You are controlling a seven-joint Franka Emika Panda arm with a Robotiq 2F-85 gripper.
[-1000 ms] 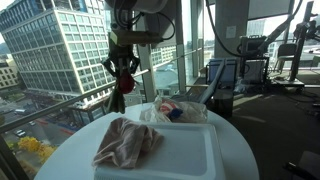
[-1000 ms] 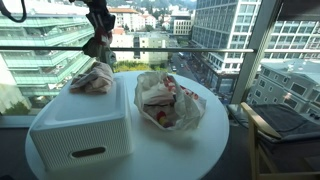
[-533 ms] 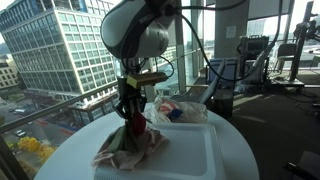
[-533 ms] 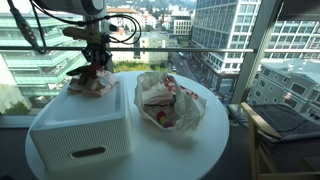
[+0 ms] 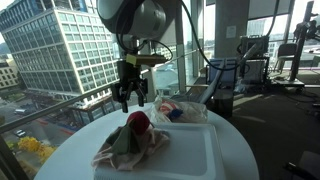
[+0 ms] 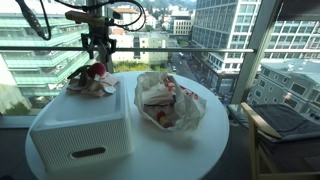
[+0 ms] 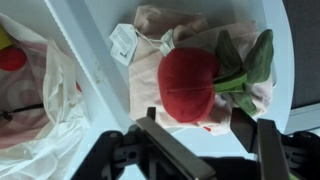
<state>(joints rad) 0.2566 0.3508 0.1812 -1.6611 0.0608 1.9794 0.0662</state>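
Observation:
A red plush toy (image 7: pixel 188 83) with green leaves (image 7: pixel 245 65) lies on a crumpled pink cloth (image 7: pixel 150 70) that carries a white tag (image 7: pixel 123 42). Both rest on the lid of a white storage box (image 5: pixel 190 155) (image 6: pixel 80 120). My gripper (image 7: pixel 197 125) hangs open just above the toy, touching nothing, its fingers spread to either side. In both exterior views the gripper (image 5: pixel 131 100) (image 6: pixel 97 55) sits a short way over the red toy (image 5: pixel 138 122) (image 6: pixel 97 70) and the cloth (image 5: pixel 125 145) (image 6: pixel 90 83).
A clear plastic bag (image 6: pixel 168 100) (image 5: pixel 175 110) holding more soft items lies beside the box on the round white table (image 6: pixel 180 150). A glass railing and windows stand just behind the table. A chair (image 6: pixel 280 140) is at one side.
The gripper came down onto the cloth with the red toy, opened and let it go, then rose a little. The toy now lies on the cloth.

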